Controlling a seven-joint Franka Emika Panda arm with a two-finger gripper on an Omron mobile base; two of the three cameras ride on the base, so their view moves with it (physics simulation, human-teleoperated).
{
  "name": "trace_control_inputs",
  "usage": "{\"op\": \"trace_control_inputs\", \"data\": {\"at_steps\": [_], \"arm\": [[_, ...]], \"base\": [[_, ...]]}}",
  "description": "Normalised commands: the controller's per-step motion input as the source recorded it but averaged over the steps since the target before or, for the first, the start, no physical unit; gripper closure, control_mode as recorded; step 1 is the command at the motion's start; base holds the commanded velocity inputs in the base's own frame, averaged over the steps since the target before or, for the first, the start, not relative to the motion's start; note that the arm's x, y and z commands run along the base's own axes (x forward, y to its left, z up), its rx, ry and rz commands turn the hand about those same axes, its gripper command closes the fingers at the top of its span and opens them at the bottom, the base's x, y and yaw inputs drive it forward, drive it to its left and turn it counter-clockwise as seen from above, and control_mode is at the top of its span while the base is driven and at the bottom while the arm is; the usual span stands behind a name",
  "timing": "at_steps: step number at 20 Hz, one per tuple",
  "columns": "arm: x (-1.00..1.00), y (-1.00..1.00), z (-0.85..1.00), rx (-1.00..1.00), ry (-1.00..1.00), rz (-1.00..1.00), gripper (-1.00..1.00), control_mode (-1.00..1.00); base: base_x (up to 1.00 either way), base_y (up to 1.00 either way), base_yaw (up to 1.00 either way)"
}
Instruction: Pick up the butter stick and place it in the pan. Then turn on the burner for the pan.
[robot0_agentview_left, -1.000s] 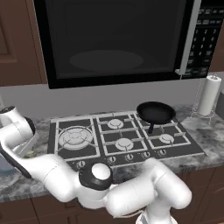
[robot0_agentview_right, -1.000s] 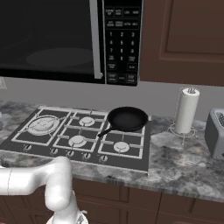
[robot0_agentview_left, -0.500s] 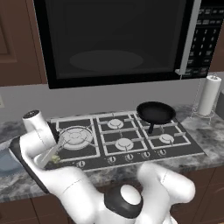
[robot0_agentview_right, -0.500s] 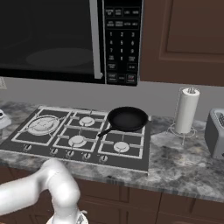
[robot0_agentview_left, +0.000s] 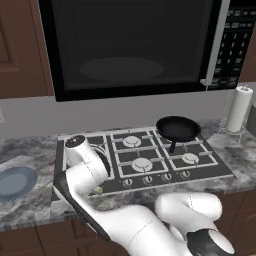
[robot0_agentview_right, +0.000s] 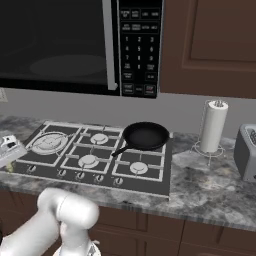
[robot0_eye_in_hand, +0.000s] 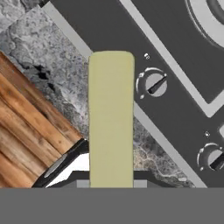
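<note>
The butter stick (robot0_eye_in_hand: 111, 118) is a thin, pale-yellow bar with rounded corners at its far end. In the hand view it runs straight up from the bottom edge, raised over the front strip of the cooktop by the knobs and the stone table edge. In the left base view a small pale bit of it (robot0_agentview_left: 100, 189) shows at the cooktop's front left.

The pan (robot0_agentview_right: 146, 135) is round, shallow and all black, sitting empty on the rear right burner grate, its short handle pointing toward the front.
</note>
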Motion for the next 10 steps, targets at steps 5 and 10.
{"op": "trace_control_inputs", "data": {"at_steps": [5,10], "arm": [[-0.45,-1.00,0.22,0.03,-0.05,-0.16,1.00,-1.00],[-0.18,-1.00,0.12,0.02,-0.03,-0.23,1.00,-1.00]], "base": [[0.00,0.00,0.00],[0.00,0.00,0.00]]}}
